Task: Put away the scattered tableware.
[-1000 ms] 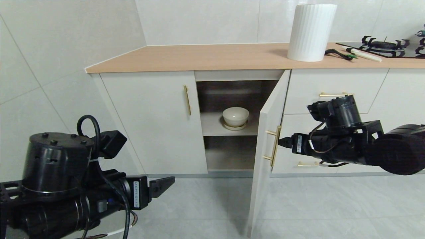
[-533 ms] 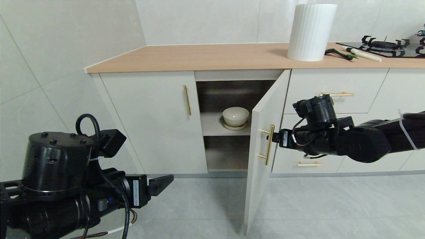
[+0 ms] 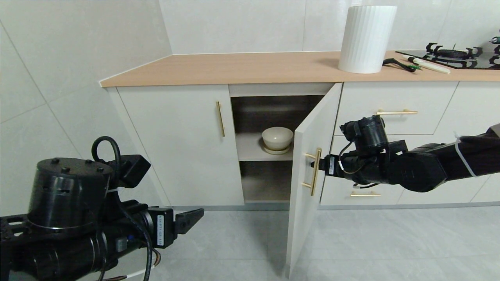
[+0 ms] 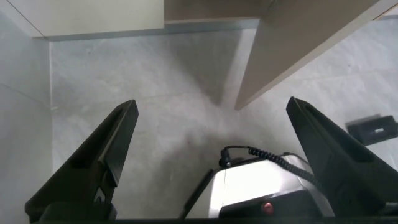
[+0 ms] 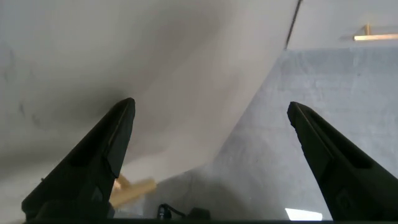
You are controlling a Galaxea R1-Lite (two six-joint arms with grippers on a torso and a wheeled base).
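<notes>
Jaws: left gripper (image 3: 194, 218) wide open, empty, low above floor (image 3: 371, 242) | right gripper (image 3: 317, 166) wide open, grasping nothing, tips at handle (image 3: 313, 171) of half-open door (image 3: 304, 226) | bowl (image 3: 277, 137) on saucer (image 3: 276, 150), near shelf (image 3: 248, 150) front edge.

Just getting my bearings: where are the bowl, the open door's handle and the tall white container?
bowl (image 3: 277, 137): head view, its rounded outer side.
open door's handle (image 3: 313, 177): head view, lower half of the gold bar.
tall white container (image 3: 366, 39): head view, middle of its ribbed side.
</notes>
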